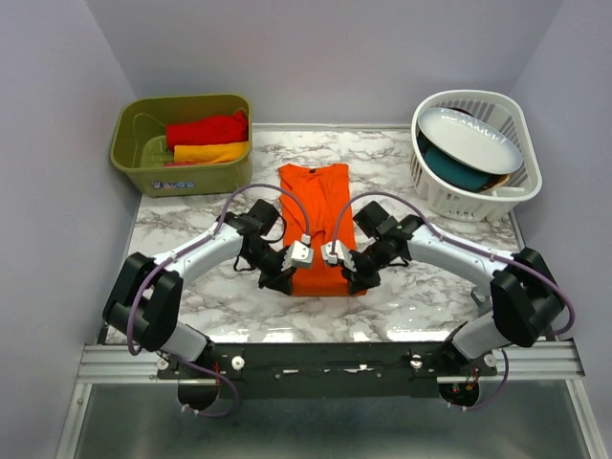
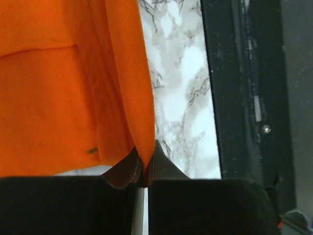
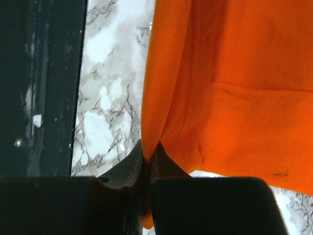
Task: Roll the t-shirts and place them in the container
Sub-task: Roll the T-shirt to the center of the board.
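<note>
Room: plain pale lilac walls (image 1: 316, 48) close in the far side and both flanks of the workspace.
Surface: a table (image 1: 220, 301) with a white marble pattern veined in grey; a metal rail (image 1: 115, 361) runs along its near edge.
Arms: the left arm (image 1: 191, 253) and right arm (image 1: 449, 251) both reach inward and meet near the middle of the table.
Orange t-shirt (image 1: 314, 206): lies flat at the centre of the table, folded into a narrow strip.
Long axis: runs from the near edge towards the far wall, almost straight.
Pointing: collar at the far end, hem at the near end between the two arms.
White basket (image 1: 516, 182): far right corner, holding a white dish (image 1: 473, 134) leaning over a teal dish (image 1: 454, 170).
Green bin (image 1: 129, 153): far left corner, well apart from the strip.
Red t-shirt (image 1: 206, 129): bundled inside the bin, towards its right side.
Yellow-orange t-shirt (image 1: 210, 152): in the bin, touching the red one on its near side.
Left gripper (image 2: 145, 166): jaws closed almost together, pinching the cloth edge at the strip's near left corner.
Right gripper (image 3: 147, 156): jaws likewise nearly closed, clamped on the cloth edge at the near right corner.
Cloth at the grips: the pinched edges rise in a fold from the marble in both wrist views.
</note>
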`<action>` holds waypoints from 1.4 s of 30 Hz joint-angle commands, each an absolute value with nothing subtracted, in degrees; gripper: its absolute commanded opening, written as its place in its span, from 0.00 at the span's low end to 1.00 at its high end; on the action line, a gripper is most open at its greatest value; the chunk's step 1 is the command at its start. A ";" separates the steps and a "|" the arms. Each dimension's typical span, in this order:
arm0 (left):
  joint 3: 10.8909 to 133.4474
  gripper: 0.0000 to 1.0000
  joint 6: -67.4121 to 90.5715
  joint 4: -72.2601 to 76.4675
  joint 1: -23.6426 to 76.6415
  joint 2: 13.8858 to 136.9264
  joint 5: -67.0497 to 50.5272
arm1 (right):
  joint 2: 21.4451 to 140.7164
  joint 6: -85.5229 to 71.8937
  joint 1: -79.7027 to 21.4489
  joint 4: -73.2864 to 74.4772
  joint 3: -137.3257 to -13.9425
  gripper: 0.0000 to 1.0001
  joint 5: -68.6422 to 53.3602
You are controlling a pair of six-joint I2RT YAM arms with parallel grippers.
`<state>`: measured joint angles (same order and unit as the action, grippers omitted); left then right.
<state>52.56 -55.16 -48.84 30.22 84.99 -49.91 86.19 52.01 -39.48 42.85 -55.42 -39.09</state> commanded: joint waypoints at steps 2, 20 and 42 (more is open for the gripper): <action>55.81 0.02 -56.52 -61.70 27.43 89.38 -54.85 | 96.14 64.49 -36.56 66.43 -66.94 0.13 -47.37; 64.25 0.04 -45.35 -57.04 20.65 107.22 -48.52 | 123.04 73.92 -32.61 84.20 -88.05 0.12 -46.23; 46.09 0.55 -42.62 -34.38 17.57 76.84 -35.42 | 138.68 62.42 -32.43 87.36 -102.03 0.17 -43.16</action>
